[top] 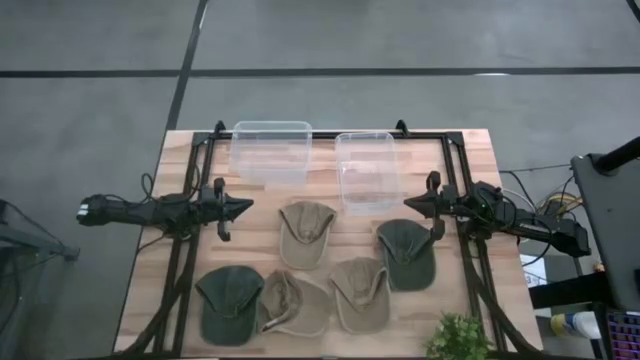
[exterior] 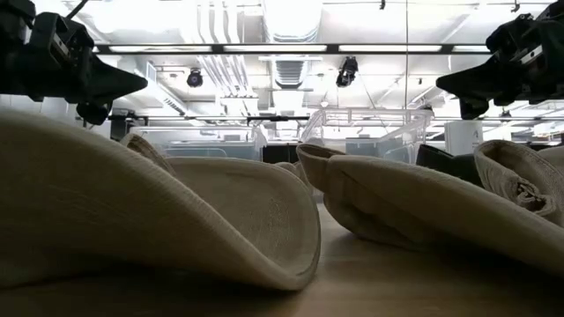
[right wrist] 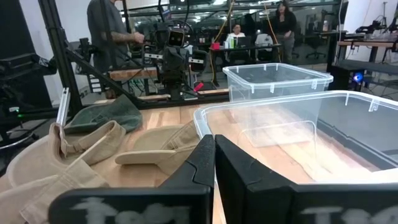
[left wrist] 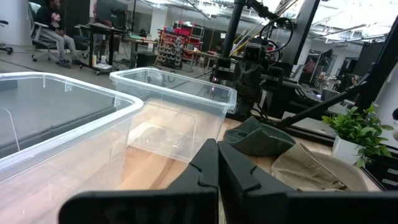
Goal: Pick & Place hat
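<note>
Wooden table [top: 460, 160] | five hats [top: 306, 232] | two bins [top: 271, 150] | both jaws closed, empty

- High view: I look straight down on the whole table [top: 320, 215], from well above.
- Low view: I sit at tabletop level, a tan hat [exterior: 150, 220] filling the near frame.
- Wrist views: each faces inward across the table, over the clear bins [left wrist: 168, 118]; each sees the opposite arm.
</note>
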